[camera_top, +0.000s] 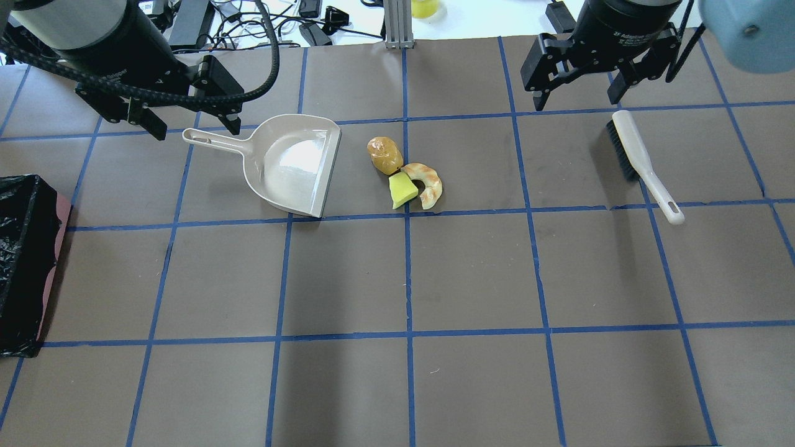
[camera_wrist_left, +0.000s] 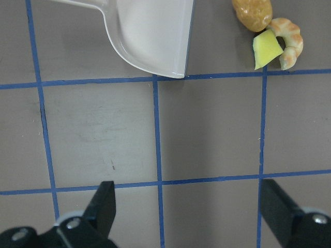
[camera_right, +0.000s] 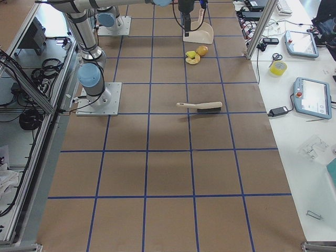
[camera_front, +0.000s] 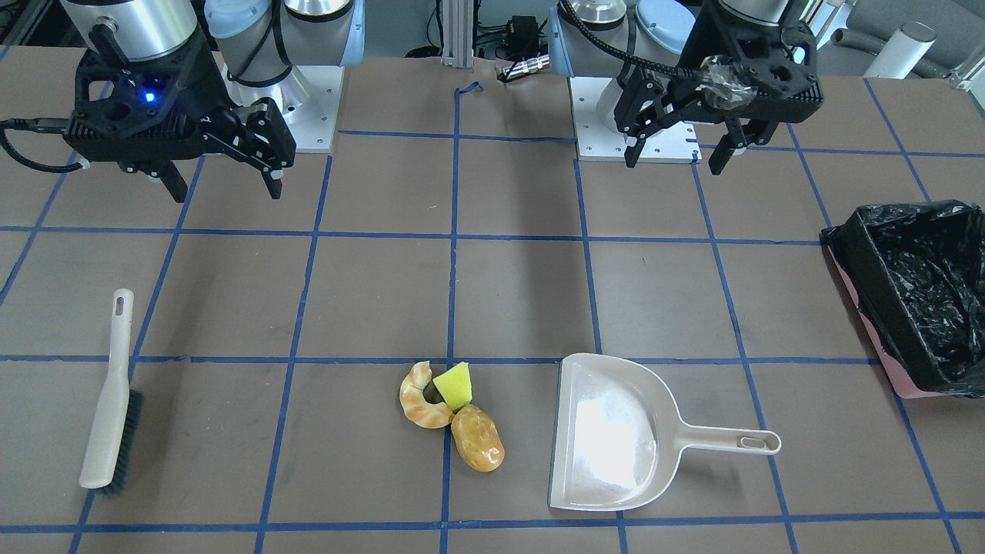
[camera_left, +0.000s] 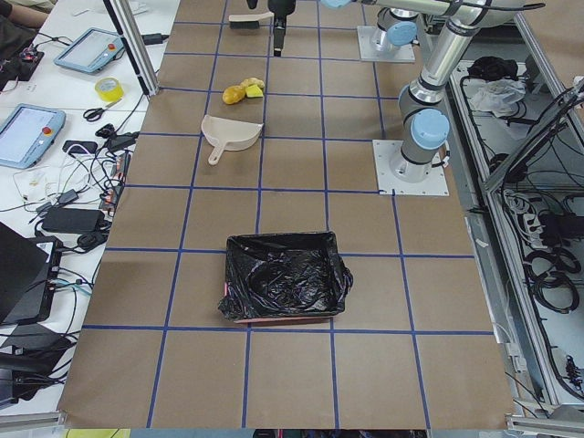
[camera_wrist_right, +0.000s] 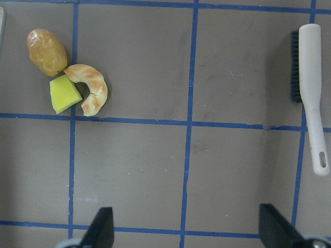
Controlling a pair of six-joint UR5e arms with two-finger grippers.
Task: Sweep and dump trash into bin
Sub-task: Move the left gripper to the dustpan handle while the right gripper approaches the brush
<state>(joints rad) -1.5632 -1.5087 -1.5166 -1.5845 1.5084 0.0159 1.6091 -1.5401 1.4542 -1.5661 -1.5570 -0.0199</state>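
Note:
The trash lies in one cluster mid-table: a curled orange-and-white piece, a yellow-green wedge and a brown potato-like lump; it also shows from overhead. The black-lined bin with pink sides stands at the table's end on my left side. My left gripper is open and empty, raised above bare table on the arm-base side of the beige dustpan. My right gripper is open and empty, raised over bare table, nearer the handle end of the brush. In the wrist views, both grippers show spread fingers over bare table.
The dustpan lies flat with its open lip towards the trash and a gap between them. The white hand brush lies flat on the trash's other side. Blue tape lines grid the brown table. The arm bases stand at the robot's edge.

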